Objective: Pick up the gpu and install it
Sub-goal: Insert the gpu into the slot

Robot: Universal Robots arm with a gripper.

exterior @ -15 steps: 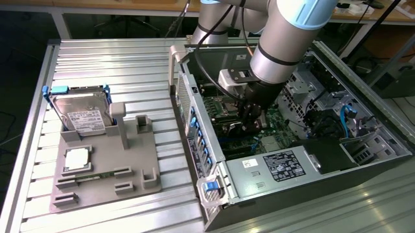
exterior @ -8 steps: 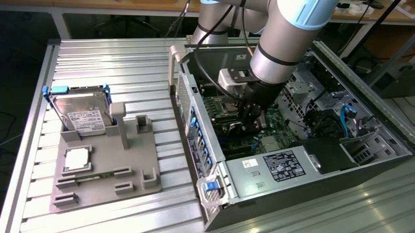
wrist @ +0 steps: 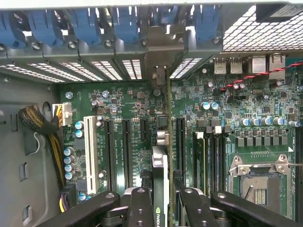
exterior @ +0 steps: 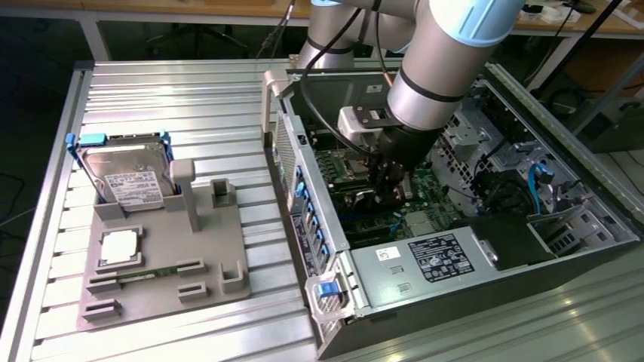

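ribbed aluminium slats form the bench (exterior: 171,90), which carries an open black and silver computer case (exterior: 423,264) lying on its side, with a grey moulded parts tray (exterior: 161,290) well apart toward the exterior view's left. a silver boxy hard drive with blue rails (exterior: 126,177) stands tilted in that tray, and a narrow green ram stick (exterior: 151,273) lies near its front edge. the grey robot arm (exterior: 443,68) reaches down into the case, over the green motherboard (wrist: 128,101). its black pincer (wrist: 161,203) is closed narrow on the gpu (wrist: 161,170), a thin card seen edge-on with a black shroud. the card stands upright over the board, between the long black expansion slots (wrist: 126,151), its silver metal bracket (wrist: 158,47) up against the rear slot openings beneath the blue clips (wrist: 125,21).
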